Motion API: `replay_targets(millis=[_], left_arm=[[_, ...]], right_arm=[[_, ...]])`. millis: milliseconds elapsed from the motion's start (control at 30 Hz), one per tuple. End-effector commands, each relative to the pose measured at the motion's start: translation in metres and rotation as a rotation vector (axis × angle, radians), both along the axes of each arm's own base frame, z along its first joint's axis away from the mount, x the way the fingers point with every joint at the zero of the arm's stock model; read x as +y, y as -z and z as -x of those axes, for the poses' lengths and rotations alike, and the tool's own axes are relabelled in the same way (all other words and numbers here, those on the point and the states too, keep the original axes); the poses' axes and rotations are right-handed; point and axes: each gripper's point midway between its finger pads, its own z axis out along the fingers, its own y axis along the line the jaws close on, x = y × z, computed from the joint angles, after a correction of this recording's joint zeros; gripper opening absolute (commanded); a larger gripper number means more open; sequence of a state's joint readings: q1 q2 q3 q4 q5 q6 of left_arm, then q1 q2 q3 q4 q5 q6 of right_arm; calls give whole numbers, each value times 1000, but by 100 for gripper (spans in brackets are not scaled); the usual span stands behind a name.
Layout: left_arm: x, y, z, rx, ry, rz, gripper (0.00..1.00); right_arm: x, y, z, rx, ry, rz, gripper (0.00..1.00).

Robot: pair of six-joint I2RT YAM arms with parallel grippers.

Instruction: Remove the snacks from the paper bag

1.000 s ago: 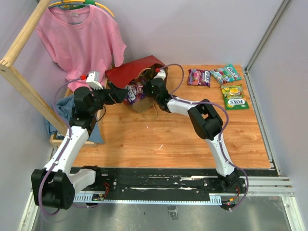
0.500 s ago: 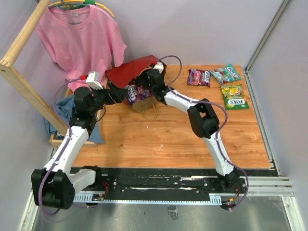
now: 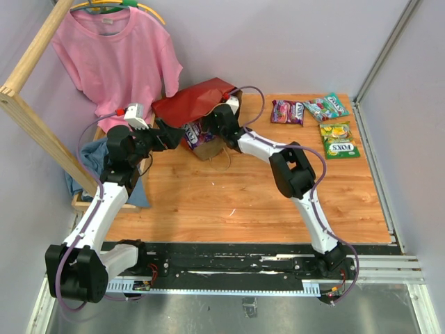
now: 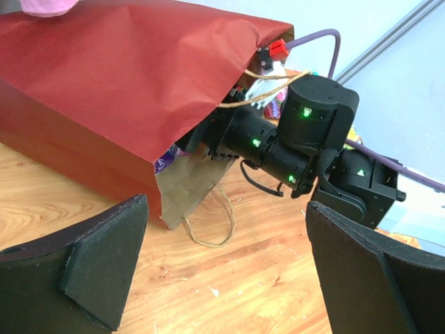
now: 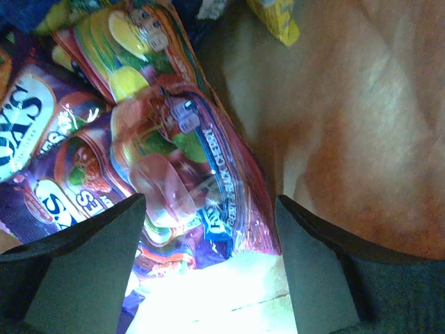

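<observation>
"Well, how does it look?"

"The left end effector (image 4: 226,202) gapes wide and empty before the mouth of the dark red paper bag (image 3: 191,103), which lies on its side, upper centre-left. The right end effector (image 5: 205,209) is inside, fingers apart, straddling a purple Fox's packet (image 5: 184,160) without pinching it. Several loose Fox's packets (image 3: 286,111) lie upper right."

"Risks?"

"Glossy film may slip. The fingers might also nip two packets, or the wall of the bag, and drag it."

"Surroundings?"

"Wooden counter (image 3: 243,202), pale walls, pink T-shirt (image 3: 115,56) hanging upper left."
</observation>
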State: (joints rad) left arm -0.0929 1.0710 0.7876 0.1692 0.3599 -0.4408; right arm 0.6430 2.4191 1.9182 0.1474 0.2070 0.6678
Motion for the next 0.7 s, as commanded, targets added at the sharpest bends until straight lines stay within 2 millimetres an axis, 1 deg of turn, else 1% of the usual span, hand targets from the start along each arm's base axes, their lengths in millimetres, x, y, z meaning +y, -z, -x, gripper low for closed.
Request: replay_targets(millis=[0, 167, 333, 500, 567, 667], left_arm=[[4, -13, -1, -40, -10, -14, 100], [4, -13, -1, -40, -9, -16, 100], [4, -13, 0, -39, -8, -16, 100], [4, -13, -1, -40, -9, -17, 100], [4, -13, -1, -40, -9, -16, 100], [5, -13, 0, -40, -11, -19, 100]], right_arm=[[-9, 50, 15, 123, 17, -8, 76], [-9, 34, 26, 46, 7, -100, 77], [-15, 7, 38, -57, 10, -229, 76], [-12, -19, 46, -123, -17, -336, 77], [-11, -23, 45, -130, -13, -355, 77], [-10, -20, 40, -129, -5, -348, 77]])
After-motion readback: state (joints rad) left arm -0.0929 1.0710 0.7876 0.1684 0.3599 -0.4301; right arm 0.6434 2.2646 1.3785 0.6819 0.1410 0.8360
